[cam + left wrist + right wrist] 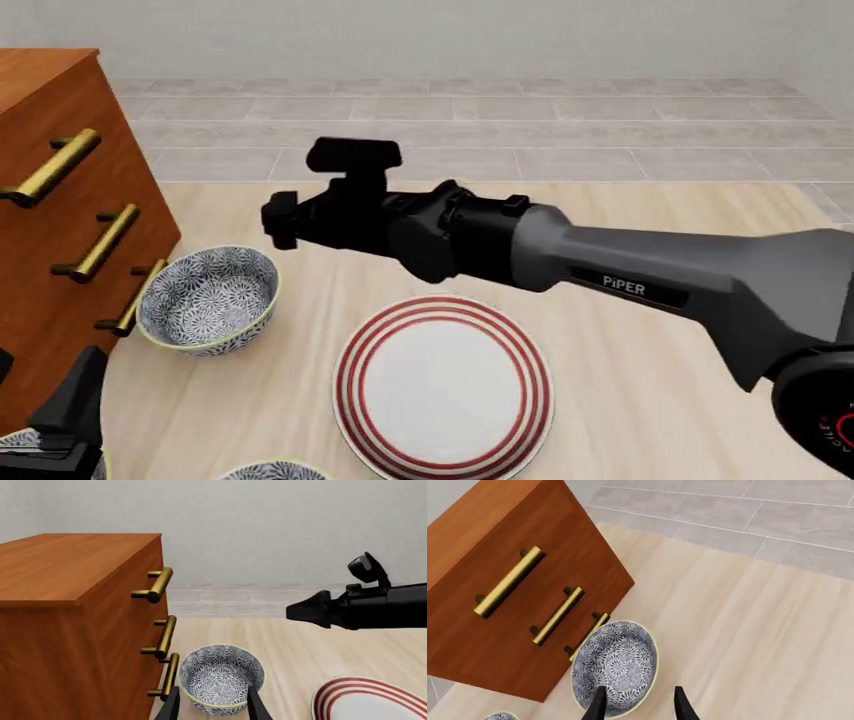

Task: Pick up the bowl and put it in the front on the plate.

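Left pincer [212, 705] short of bowl [221, 677] — apart

Your left gripper [60, 425] is cut off at the front view's near-left edge; two patterned bowls [274, 470] there show only slivers.

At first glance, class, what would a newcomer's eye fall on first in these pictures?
The right arm stretches across the front view above the table, from right to left. Under it lies the red-ringed plate. To the plate's left stands the blue-and-white bowl, beside the wooden cabinet with brass handles.
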Robot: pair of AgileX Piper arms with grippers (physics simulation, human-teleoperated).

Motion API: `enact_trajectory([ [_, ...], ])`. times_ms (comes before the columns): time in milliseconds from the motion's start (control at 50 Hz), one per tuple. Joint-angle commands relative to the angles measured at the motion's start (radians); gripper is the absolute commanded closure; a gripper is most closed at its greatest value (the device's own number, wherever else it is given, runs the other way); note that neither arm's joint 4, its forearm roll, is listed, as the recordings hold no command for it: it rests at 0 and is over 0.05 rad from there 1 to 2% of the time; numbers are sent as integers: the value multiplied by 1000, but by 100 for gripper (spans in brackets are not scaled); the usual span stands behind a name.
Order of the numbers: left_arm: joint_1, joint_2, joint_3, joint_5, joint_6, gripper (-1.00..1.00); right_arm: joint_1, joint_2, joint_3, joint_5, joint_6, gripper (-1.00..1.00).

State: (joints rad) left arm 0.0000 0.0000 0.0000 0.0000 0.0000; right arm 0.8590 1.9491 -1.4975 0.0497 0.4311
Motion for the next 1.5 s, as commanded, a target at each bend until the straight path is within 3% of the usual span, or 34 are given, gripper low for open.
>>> enact_trajectory([
  [20, 0, 0, 0, 0, 0, -100, -6, 94, -89, 38, 25, -100],
  [340, 0, 0, 0, 0, 0, -100, 1, 190, -186, 83, 30, -100],
  [940, 0, 0, 0, 0, 0, -100, 23, 347, -388, 240, -58, -100],
  [1500, 0, 0, 0, 0, 0, -100, 35, 449, -525, 323, -91, -100],
])
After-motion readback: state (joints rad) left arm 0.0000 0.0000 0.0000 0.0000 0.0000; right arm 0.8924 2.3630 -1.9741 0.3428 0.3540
